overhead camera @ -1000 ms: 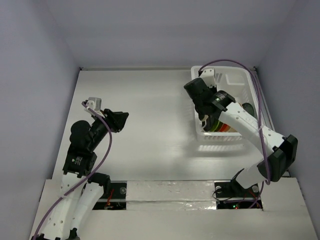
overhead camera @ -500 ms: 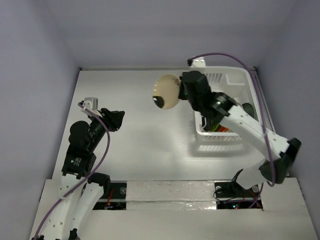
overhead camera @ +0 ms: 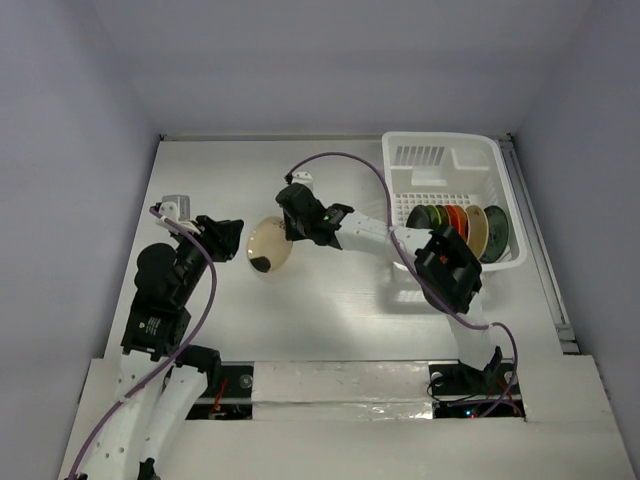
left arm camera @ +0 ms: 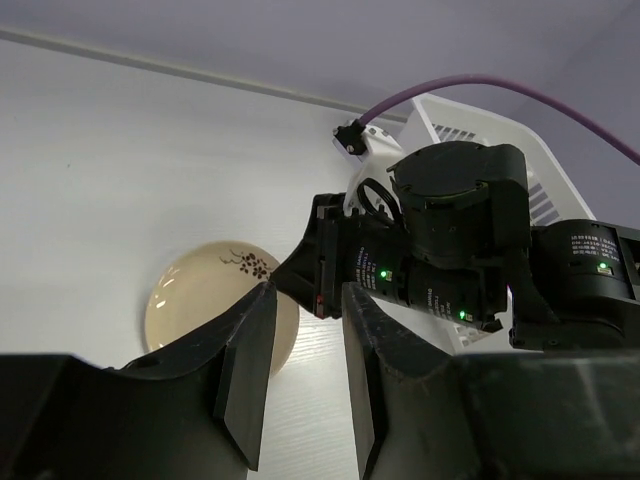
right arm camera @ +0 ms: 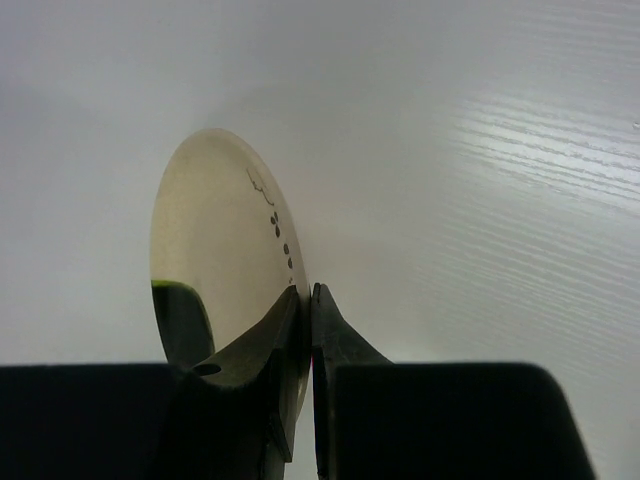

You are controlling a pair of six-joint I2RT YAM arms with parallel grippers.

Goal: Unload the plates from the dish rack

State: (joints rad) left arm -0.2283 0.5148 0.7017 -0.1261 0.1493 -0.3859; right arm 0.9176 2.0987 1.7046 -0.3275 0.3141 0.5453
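White tabletop (overhead camera: 200, 170), pale walls all round. Cream plate (overhead camera: 268, 248) is held on edge, rim pinched tight by the right gripper (right arm camera: 305, 300), out over bare table, well apart from the dish rack (overhead camera: 440, 150). Prob. a set-down or hand-over is intended; the left gripper (left arm camera: 300, 340) is idle well above it, pointing nearly level, jaws parted, nothing held. Other plates (overhead camera: 455, 222) are stood upright in a row in the rack. Whether the plate's lower edge touches the table can't be told. Rack plates overlap, so no exact count; the rack's near wall is partly covered by the right arm.

cream plate (left arm camera: 200, 305), dark floral sprig near its 1 o'clock; white dish rack (overhead camera: 440, 160), green, orange-red, tan plates (overhead camera: 456, 220); purple cable (overhead camera: 335, 155)
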